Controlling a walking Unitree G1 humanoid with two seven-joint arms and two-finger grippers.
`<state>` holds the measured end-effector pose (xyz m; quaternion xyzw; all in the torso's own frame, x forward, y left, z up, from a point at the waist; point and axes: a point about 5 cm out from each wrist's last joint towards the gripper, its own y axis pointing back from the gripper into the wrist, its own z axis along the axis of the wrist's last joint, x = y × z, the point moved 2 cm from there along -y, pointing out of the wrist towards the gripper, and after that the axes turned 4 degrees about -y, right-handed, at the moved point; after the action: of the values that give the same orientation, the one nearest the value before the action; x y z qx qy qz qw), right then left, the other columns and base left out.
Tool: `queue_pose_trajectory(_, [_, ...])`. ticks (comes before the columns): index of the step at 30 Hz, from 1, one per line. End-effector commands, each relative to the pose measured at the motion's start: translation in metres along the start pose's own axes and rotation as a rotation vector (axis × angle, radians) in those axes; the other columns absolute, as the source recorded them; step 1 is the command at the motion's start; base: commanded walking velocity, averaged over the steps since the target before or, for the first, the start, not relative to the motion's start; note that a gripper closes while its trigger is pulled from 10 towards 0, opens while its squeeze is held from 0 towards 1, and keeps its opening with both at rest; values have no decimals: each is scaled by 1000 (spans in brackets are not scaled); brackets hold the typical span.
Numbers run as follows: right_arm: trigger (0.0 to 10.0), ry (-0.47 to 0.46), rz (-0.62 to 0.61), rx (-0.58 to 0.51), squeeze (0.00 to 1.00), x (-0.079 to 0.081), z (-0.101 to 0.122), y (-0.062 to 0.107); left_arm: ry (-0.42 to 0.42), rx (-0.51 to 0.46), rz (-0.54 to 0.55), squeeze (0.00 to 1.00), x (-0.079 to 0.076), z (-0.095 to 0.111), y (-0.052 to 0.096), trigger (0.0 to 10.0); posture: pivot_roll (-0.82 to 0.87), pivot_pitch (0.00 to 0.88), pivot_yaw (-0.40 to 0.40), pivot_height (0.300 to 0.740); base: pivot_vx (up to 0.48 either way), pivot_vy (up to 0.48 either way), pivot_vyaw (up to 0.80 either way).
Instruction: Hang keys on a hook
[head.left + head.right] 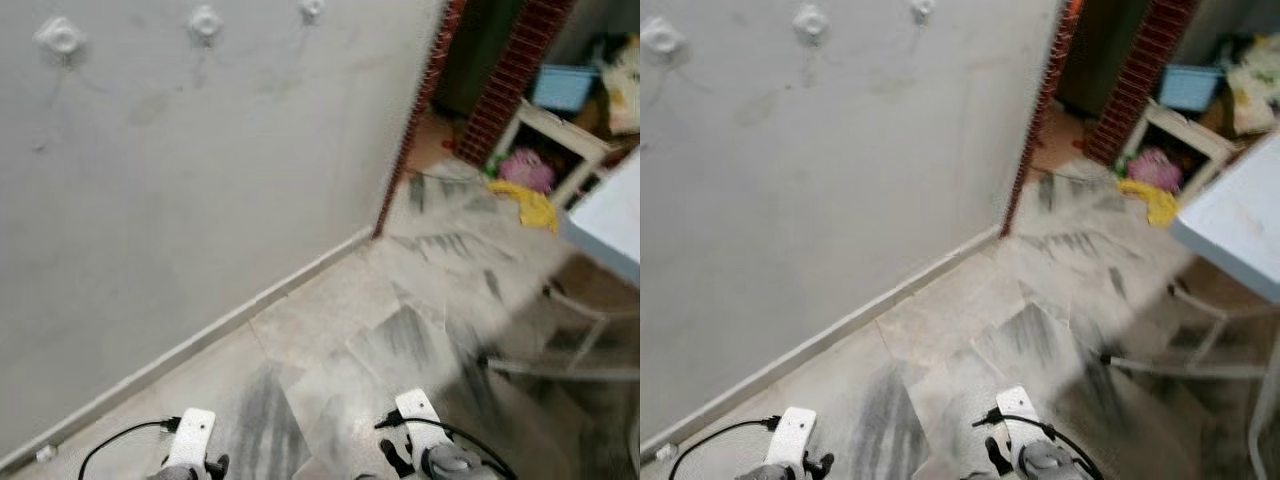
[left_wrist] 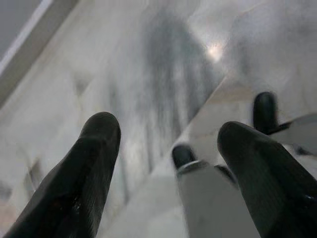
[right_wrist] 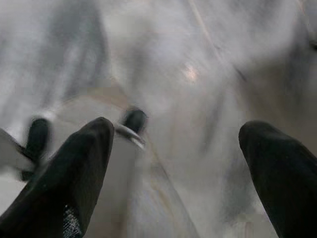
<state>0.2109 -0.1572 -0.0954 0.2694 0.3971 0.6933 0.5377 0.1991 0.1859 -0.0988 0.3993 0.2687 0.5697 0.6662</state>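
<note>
Three round white hooks [image 1: 205, 21] sit in a row high on the grey wall [image 1: 180, 200] ahead and to my left. Both arms hang low at the bottom edge of the eye views, the left arm [image 1: 190, 440] near the skirting, the right arm [image 1: 425, 430] over the tiles. In the left wrist view my left gripper [image 2: 163, 129] is open above the marble floor with nothing between its fingers [image 2: 94, 148]. My right gripper [image 3: 178, 131] is open too, its fingers [image 3: 84, 153] wide apart and bare. The pictures are blurred.
A light blue table [image 1: 612, 228] on thin white legs stands at the right. Behind it is a white shelf [image 1: 560, 130] with a blue basket [image 1: 565, 86], a pink bundle and a yellow cloth [image 1: 532, 206]. A brick pillar [image 1: 510, 70] flanks a dark doorway past the wall's corner.
</note>
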Motion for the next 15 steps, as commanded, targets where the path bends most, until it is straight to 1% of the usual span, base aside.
queue_pose_trajectory(1, [10000,4,1,-7,0,-1,3,0,8,51,-14,0,-6,-15,2,10000,47,75,-55,740,0,0,-781])
queue_pose_trajectory(7, [10000,10,4,-5,0,0,3,0,-3,73,-22,0,-8,-22,3,10000,46,78,-56,740,0,0,-781])
queue_pose_trajectory(15, [10000,16,3,1,0,0,2,0,-13,70,-22,0,-9,-21,2,10000,44,80,-59,740,0,0,-780])
